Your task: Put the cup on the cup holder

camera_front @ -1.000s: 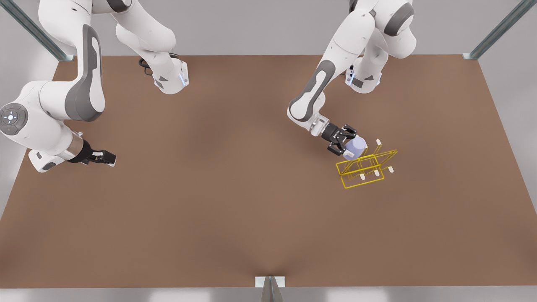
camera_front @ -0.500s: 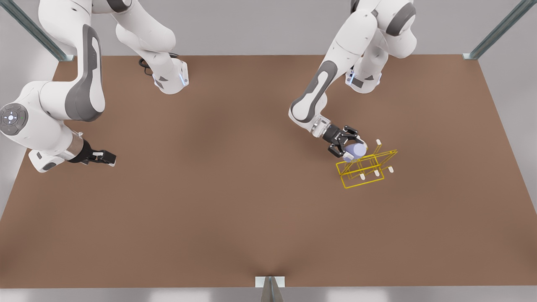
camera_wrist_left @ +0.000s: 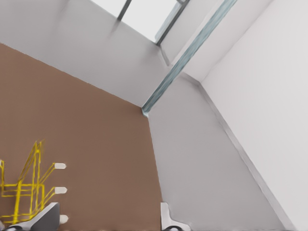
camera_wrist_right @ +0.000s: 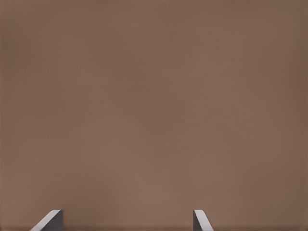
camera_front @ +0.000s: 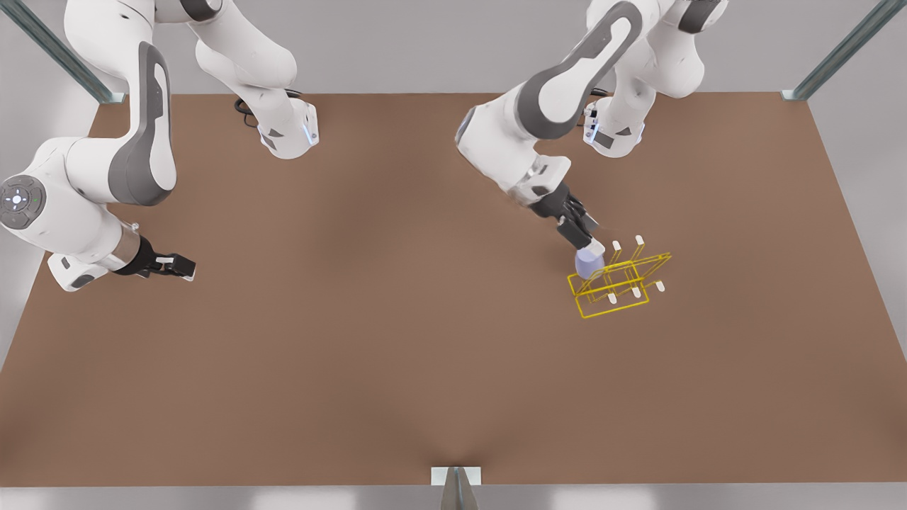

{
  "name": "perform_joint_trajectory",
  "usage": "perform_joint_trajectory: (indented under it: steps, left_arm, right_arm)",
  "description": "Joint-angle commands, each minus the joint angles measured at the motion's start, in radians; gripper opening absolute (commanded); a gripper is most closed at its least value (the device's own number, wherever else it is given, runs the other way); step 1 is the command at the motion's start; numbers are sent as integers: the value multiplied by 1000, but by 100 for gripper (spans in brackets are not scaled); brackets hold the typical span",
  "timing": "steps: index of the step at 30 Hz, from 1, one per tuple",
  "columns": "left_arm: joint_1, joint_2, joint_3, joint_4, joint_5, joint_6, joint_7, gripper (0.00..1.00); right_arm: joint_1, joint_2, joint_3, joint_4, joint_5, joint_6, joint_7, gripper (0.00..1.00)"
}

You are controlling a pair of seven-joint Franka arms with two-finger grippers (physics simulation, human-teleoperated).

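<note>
On the front view's right I have the left pincer [camera_front: 594, 248] just above the cup [camera_front: 588, 265], its fingers [camera_wrist_left: 48, 217] spread apart and off it. That cup sits on the upper-left corner of the cup holder [camera_front: 618, 282] in the front view, on the brown table [camera_front: 397, 340]. My right pincer [camera_front: 186, 266] waits low over the table at the front view's left, fingers [camera_wrist_right: 50, 220] apart.
</note>
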Motion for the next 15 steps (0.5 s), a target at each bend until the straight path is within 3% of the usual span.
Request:
perform_joint_trajectory:
  steps: [1, 2, 4, 6, 8, 9, 10, 15]
  left_arm:
    - [117, 12, 2, 140, -430, 0, 804, 100]
    - [262, 47, 2, 247, -694, 31, 1058, 100]
    - [444, 89, 2, 318, -950, 27, 1446, 100]
    - [506, 100, 2, 318, -1015, -26, 1884, 100]
    - [576, 93, 38, 309, -1075, -96, 2576, 100]
    - [561, 72, 13, 226, -954, -43, 2589, 100]
    - [559, -84, -17, -74, -930, 213, 2587, 100]
    - [559, 14, -24, 5, -929, 226, 2511, 100]
  right_arm:
    - [0, -1, 0, 1, 1, 0, -3, 100]
    - [0, -1, 0, -1, 1, 0, -3, 100]
    - [0, -1, 0, -1, 1, 0, -3, 100]
    - [0, -1, 0, -1, 1, -2, -3, 100]
    - [0, -1, 0, 1, 1, -7, -3, 100]
    - [0, -1, 0, 1, 1, -7, -3, 100]
    - [0, -1, 0, 1, 1, -7, -3, 100]
    - [-3, -1, -1, 15, -6, -10, 39, 100]
